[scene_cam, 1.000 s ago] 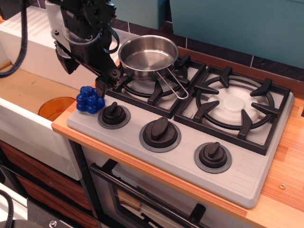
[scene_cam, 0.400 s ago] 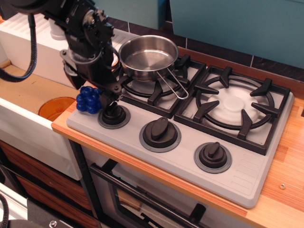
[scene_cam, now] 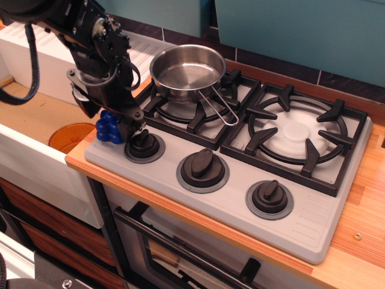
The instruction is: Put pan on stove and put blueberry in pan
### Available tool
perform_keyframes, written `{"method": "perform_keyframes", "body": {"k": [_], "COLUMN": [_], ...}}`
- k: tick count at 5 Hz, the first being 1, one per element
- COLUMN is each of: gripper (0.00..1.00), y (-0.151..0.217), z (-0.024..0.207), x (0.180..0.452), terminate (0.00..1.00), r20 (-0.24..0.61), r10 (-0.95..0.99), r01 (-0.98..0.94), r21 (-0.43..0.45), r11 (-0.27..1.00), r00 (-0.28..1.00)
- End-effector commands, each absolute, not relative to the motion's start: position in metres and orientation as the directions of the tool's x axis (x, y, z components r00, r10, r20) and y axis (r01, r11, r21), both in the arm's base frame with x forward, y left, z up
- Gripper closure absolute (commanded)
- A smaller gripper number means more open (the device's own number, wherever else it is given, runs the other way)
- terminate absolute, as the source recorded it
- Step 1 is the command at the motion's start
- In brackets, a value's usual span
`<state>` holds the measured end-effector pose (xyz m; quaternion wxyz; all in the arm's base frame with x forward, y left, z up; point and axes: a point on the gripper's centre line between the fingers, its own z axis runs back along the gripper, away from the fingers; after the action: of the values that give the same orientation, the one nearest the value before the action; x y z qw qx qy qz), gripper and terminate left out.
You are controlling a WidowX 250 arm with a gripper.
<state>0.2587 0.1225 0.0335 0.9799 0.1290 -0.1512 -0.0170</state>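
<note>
The shiny steel pan (scene_cam: 187, 71) stands on the left burner grate of the grey stove (scene_cam: 325, 224), its wire handle pointing toward the front. The dark-blue blueberry (scene_cam: 106, 131) lies at the stove's front left corner, beside the left knob (scene_cam: 144, 146). My gripper (scene_cam: 112, 120) is down over the blueberry and open. One finger stands on each side of it, and the right fingertip (scene_cam: 136, 125) is close to the left knob. The gripper body hides the top of the berry.
The right burner grate (scene_cam: 296, 133) is bare. Two more black knobs (scene_cam: 203, 168) (scene_cam: 269, 196) line the stove's front. An orange disc (scene_cam: 67, 136) lies in the white sink (scene_cam: 36, 162) to the left. Wooden counter (scene_cam: 361, 247) lies to the right.
My gripper has moved down and a little left, from above the stove's left edge to around the blueberry. The pan and the berry have not moved.
</note>
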Motion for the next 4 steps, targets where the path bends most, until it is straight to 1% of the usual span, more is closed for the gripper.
{"method": "perform_keyframes", "body": {"k": [1, 2, 3, 4], "gripper": [1.00, 1.00, 1.00, 1.00], "y": [0.124, 0.127, 0.131, 0.131], "z": [0.034, 0.050, 0.079, 0.113], "x": [0.273, 0.281, 0.285, 0.291], "terminate": [0.00, 0.00, 0.00, 0.00], "r20": [0.286, 0.266, 0.237, 0.203], "r10": [-0.058, -0.065, -0.075, -0.074], "r01": [-0.014, -0.008, -0.002, 0.000], "r21": [0.242, 0.267, 0.310, 0.342], "r11": [0.970, 0.964, 0.951, 0.940], "r00": [0.956, 0.962, 0.968, 0.976]}}
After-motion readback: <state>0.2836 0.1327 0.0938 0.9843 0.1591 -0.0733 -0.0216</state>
